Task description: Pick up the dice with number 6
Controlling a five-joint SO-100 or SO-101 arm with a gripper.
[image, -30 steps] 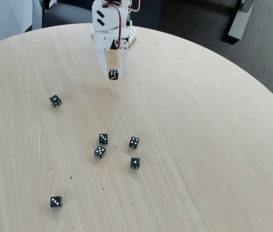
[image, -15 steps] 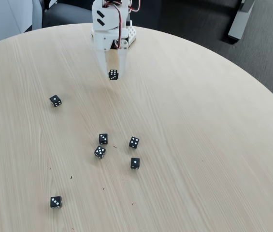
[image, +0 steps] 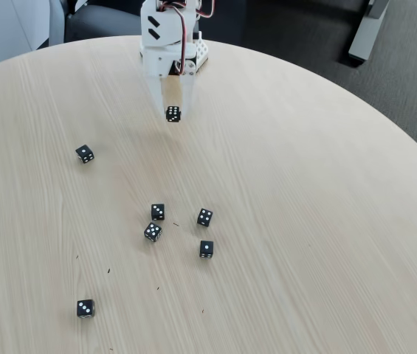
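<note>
We see no brand, label or readable writing anywhere; the only markings are the white pips on the dice. In the fixed view the white claw [image: 173, 110] hangs at the far side of the round pale wood surface [image: 304, 206], its two fingers pointing down and pinching the dice with number 6 [image: 173, 114] between their tips. That die sits at the far middle of the scene, apparently lifted a little off the surface, with a faint shadow beneath it.

Six other black dice lie on the surface. One [image: 85, 153] sits alone to the left. Four form a loose cluster near the middle: one [image: 158, 212] with another [image: 153, 232] just nearer us, one [image: 204, 217] to the right of them, and one [image: 206, 249] showing a single pip, nearest of that group. The last [image: 85, 308] lies well apart at the near left.

Compared with the frame half a second earlier, we find nothing changed: the claw holds the same pose with the same die, and every loose die lies where it was.
</note>
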